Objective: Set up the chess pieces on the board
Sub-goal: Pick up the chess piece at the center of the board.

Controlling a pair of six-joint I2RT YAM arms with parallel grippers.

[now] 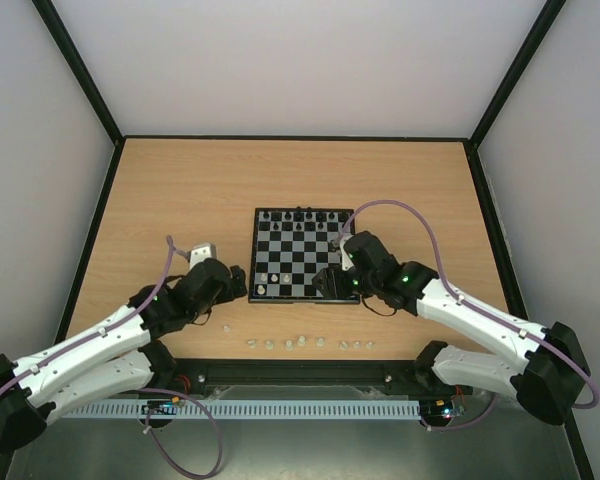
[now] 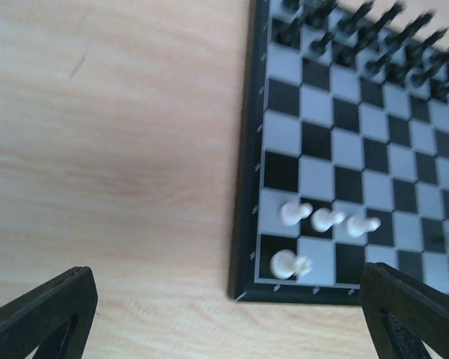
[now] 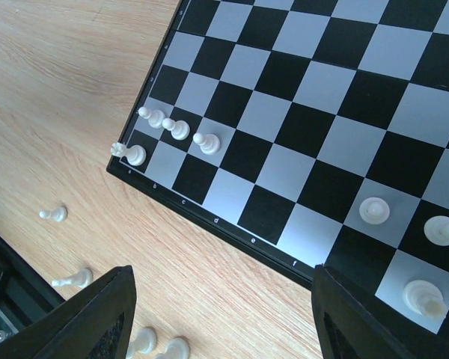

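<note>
From above, the right gripper [image 1: 332, 282] hides the near right corner of the board [image 1: 280, 250], and the loose chess pieces [image 1: 300, 343] lying nearer are too small to tell apart. In the left wrist view the black pieces [image 2: 374, 37] are blurred.

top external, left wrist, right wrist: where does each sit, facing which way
Top external: above and behind, looking down on the small black-and-white chequered board; both arms show.
Left wrist: on the left hand, facing the board's near-left corner; black fingertips show.
Right wrist: on the right hand, over the near edge; fingertips show.
Both wrists share: four whitish pieces there.
</note>
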